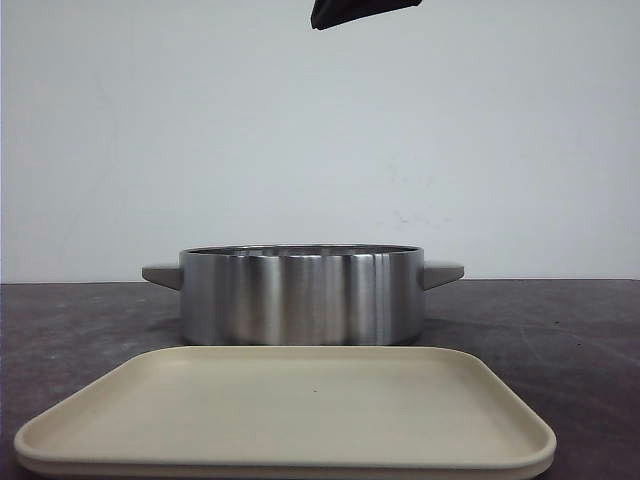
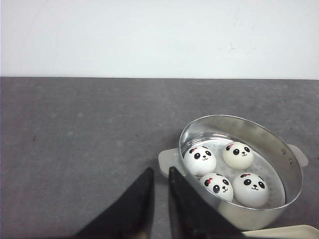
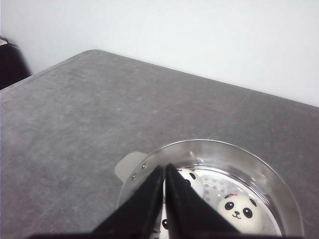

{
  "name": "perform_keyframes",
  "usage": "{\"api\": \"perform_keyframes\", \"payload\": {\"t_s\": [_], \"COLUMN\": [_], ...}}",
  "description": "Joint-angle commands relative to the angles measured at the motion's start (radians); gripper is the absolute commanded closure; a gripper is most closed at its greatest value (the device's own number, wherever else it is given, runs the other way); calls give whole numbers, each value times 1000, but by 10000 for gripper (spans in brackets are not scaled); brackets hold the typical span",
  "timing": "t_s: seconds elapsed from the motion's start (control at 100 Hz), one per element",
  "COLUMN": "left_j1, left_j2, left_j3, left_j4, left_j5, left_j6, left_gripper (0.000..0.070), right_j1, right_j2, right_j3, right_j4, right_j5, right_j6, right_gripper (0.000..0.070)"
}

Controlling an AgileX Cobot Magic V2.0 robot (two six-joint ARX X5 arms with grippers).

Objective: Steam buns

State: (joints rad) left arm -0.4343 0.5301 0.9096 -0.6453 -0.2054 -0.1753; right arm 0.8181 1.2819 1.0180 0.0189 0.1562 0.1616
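Note:
Four white buns with black panda faces lie in a round steel steamer pot (image 2: 281, 149), which also shows in the front view (image 1: 300, 295). In the left wrist view they are the near-left bun (image 2: 200, 160), the far bun (image 2: 238, 155) and two nearer ones (image 2: 217, 186) (image 2: 250, 189). My left gripper (image 2: 159, 172) hangs above the bare table beside the pot's handle (image 2: 167, 160), jaws almost together, empty. My right gripper (image 3: 164, 168) is shut and empty above the pot's rim (image 3: 209, 144). It partly hides two buns (image 3: 195, 182); another bun (image 3: 239, 211) shows fully.
A flat beige tray (image 1: 290, 410) lies in front of the pot, its edge also in the left wrist view (image 2: 281, 231). A black arm part (image 1: 360, 10) hangs at the top of the front view. The table (image 2: 75, 139) is dark grey, with a white wall behind.

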Motion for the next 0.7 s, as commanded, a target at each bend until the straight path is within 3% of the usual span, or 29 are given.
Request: {"api": "perform_keyframes", "payload": {"t_s": [0.0,0.42,0.57,0.69], "left_j1": [-3,-3,-3,-3], "left_j2": [4,4,4,4], "left_j3": [14,14,14,14], "left_j4": [14,14,13,14], "left_j5": [0,0,0,0], "left_j6": [2,2,2,2], "left_gripper": [683,683,683,683], "right_j1": [11,11,-54,-172], "right_j2": [5,-93,-304,-533], "right_j3": [20,-18,-185,-377], "right_j4": [11,7,12,10], "right_j5": [1,16,191,157], "right_j6": [-5,-5,-51,-73], "right_gripper": [693,693,693,693]}}
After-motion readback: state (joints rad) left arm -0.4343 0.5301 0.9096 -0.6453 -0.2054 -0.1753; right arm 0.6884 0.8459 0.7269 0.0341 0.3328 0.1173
